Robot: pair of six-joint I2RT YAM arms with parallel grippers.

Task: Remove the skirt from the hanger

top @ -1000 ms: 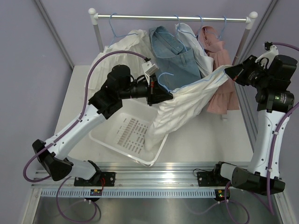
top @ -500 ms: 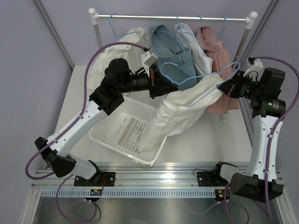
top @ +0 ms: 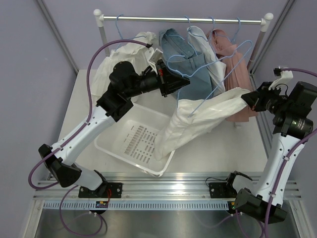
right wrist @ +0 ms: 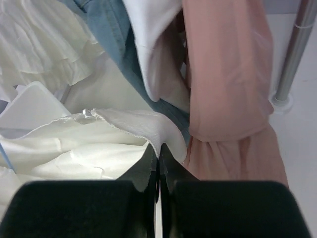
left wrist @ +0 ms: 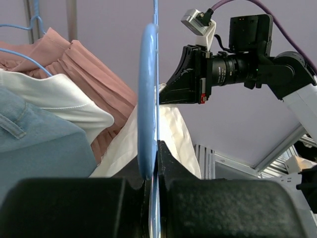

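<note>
The white skirt (top: pixel 198 121) stretches from my right gripper (top: pixel 246 97) down into the white basket (top: pixel 124 144). That gripper is shut on the skirt's hem (right wrist: pixel 148 130), its jaws (right wrist: pixel 158 154) pinching the cloth edge. My left gripper (top: pixel 184 79) is shut on the light-blue wire hanger (top: pixel 204 103), held up in front of the hung clothes. In the left wrist view the hanger (left wrist: pixel 147 99) stands edge-on between the closed jaws (left wrist: pixel 154 148), with the skirt (left wrist: pixel 176 131) behind. The hanger's lower corner still lies against the skirt's top fold.
A clothes rail (top: pixel 183 19) crosses the back, carrying a denim garment (top: pixel 185 47), a white top (top: pixel 203 42) and a pink dress (top: pixel 233 59) on blue hangers. White frilled cloth (top: pixel 131 52) hangs at the left. The rail's right post (right wrist: pixel 292 64) stands close to my right gripper.
My left gripper has lifted the hanger up and back toward the rail. My right gripper has drawn the skirt toward the front and lower, so most of the hanger now shows clear of the cloth.
</note>
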